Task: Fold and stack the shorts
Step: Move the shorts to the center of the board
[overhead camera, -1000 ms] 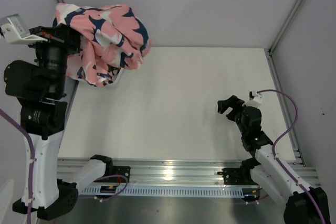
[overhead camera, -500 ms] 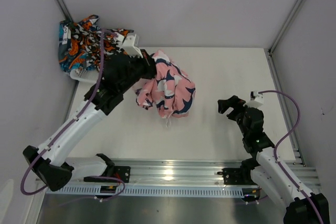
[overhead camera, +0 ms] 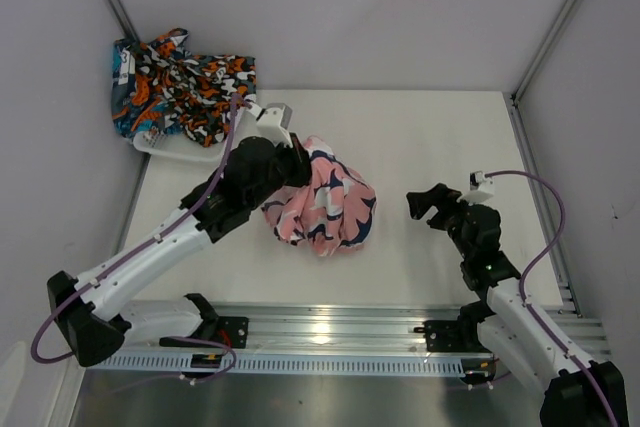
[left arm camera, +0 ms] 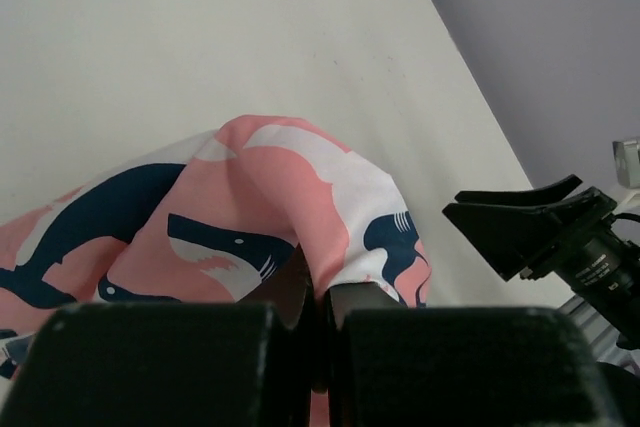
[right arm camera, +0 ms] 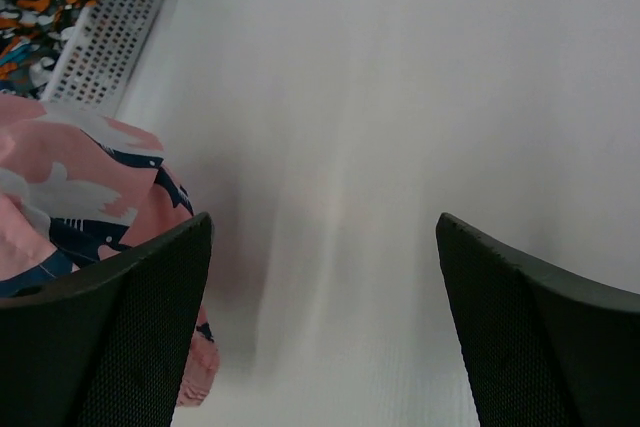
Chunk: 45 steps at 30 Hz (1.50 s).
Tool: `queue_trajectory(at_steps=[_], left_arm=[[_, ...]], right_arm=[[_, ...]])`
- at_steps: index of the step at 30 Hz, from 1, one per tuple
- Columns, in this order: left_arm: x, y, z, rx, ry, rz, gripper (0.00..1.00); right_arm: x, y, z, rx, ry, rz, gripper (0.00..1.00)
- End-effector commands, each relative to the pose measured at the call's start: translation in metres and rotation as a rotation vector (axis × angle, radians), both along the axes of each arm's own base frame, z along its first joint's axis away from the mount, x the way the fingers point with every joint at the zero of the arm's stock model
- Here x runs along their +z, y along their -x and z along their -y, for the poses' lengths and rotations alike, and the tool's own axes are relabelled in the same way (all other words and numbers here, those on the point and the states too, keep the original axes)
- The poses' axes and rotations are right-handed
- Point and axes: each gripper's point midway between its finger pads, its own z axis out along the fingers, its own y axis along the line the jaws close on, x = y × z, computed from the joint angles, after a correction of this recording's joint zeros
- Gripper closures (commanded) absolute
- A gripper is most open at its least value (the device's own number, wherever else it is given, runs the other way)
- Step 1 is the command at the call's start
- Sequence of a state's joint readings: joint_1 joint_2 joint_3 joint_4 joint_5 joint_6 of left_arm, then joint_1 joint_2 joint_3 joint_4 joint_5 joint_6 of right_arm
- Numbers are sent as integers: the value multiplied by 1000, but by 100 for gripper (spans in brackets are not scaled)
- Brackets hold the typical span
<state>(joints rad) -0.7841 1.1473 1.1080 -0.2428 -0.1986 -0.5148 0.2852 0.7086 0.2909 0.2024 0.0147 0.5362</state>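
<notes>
Left gripper (overhead camera: 303, 164) is clamped shut on a pinch of the pink shorts (overhead camera: 325, 209) at the top of the bunch; the rest slumps in a wad that looks to rest on the table (overhead camera: 430, 137), left of centre; right gripper (overhead camera: 425, 203) is spread wide with nothing in it, near the wad's right side but apart from it; the other shorts (overhead camera: 180, 82) are heaped in the basket (overhead camera: 165, 147) at the far-left corner; my read on handling: light, limp, no stiffness, so it'll collapse wherever you release and one pinch won't spread it; thin cloth may slip between the pads, so go for a doubled hem or the waistband, not a single layer; waistband is buried in the wad, can't tell where; I'd take two corners, one per gripper, and pull it flat.
</notes>
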Motion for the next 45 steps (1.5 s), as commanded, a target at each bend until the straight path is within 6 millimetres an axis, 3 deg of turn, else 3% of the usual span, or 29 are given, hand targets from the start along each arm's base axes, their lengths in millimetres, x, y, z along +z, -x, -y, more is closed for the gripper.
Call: queue_trajectory(at_steps=[1,6,7,8,10,13,18,23,26,30,33,35,36,37,40,42,44,45], left_arm=[[58,0,-18,76,81,118,100],[38,-9,-21,108,13,119,98],[31,-11,-21,115,-6,117,83],[15,-18,-24,151,-43,97,33],[-7,-29,-38,241,-128,58,1],[-19,-38,-47,278,-249,12,1],[24,-42,-59,331,-262,80,1],[37,-22,-55,236,-235,70,1],[37,7,-37,108,-205,85,4],[15,52,-9,-34,-254,97,5],[-18,87,10,-88,-339,73,5],[-36,93,11,-75,-376,73,5],[-46,101,16,-95,-371,70,5],[-59,106,15,-109,-385,59,6],[-83,116,17,-152,-360,40,7],[-99,124,17,-192,-356,28,10],[-101,126,18,-190,-341,30,10],[-106,127,17,-189,-352,34,10]], right_arm=[[24,5,-31,181,-16,123,7],[25,20,-75,401,-4,156,8],[29,19,-80,412,2,162,8],[27,19,-83,421,15,154,8],[21,20,-93,448,32,134,7],[12,22,-103,494,43,102,6],[0,18,-121,542,78,42,6],[-31,14,-137,595,104,-99,11],[-36,13,-143,617,103,-124,15],[-36,13,-145,613,97,-123,17],[-36,15,-151,640,71,-132,28],[-32,13,-156,655,57,-136,44],[-34,11,-158,648,45,-158,61],[-36,12,-158,646,42,-186,69],[-19,6,-165,650,22,-196,98],[1,-1,-168,632,10,-174,100],[11,-1,-169,625,-5,-188,100],[26,-5,-171,620,-12,-166,100]])
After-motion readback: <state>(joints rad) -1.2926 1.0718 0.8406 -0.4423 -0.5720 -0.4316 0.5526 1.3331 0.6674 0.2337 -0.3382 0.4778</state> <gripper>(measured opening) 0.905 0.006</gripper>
